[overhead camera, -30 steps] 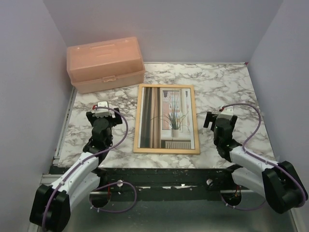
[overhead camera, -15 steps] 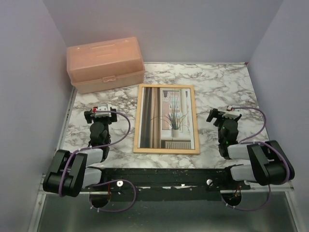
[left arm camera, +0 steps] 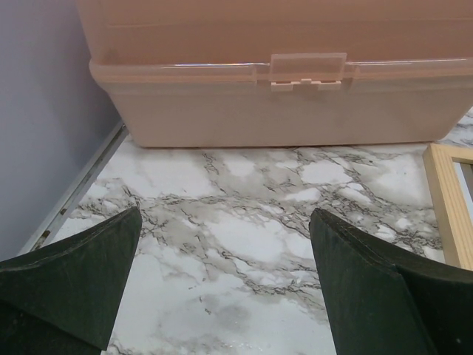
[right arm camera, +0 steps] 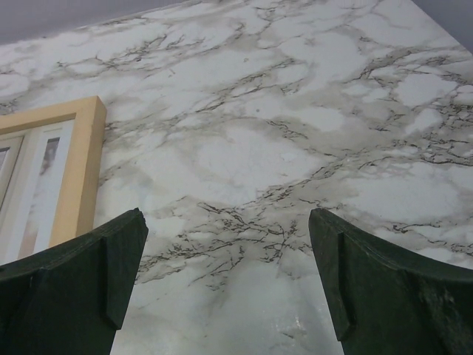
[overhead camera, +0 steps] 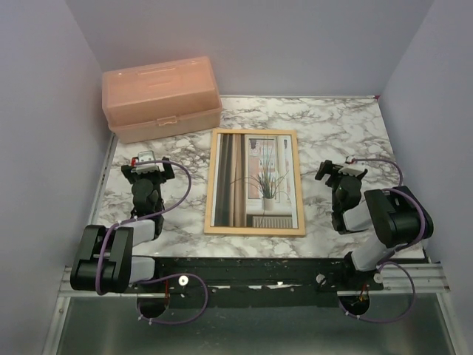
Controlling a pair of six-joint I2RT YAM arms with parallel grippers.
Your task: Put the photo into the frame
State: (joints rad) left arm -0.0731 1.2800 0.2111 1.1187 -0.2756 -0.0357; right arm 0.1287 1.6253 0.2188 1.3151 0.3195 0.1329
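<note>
The light-wood frame (overhead camera: 298, 181) lies flat in the middle of the marble table. The photo (overhead camera: 255, 181) of a spiky potted plant at a curtained window fills it, picture side up. My left gripper (overhead camera: 148, 164) is open and empty, low over the table left of the frame. My right gripper (overhead camera: 338, 171) is open and empty, low over the table right of the frame. The left wrist view shows the frame's corner (left arm camera: 448, 200) at its right edge. The right wrist view shows the frame's bar (right arm camera: 77, 166) with a strip of the photo (right arm camera: 41, 188) at its left.
A peach plastic toolbox (overhead camera: 160, 97) stands shut at the back left; it fills the top of the left wrist view (left arm camera: 281, 81). Purple walls close in the left, back and right. Both arms are folded back near the table's front edge.
Both arms have folded back toward their bases, and both grippers have moved slightly away from the front edge. The frame and photo have not moved.
</note>
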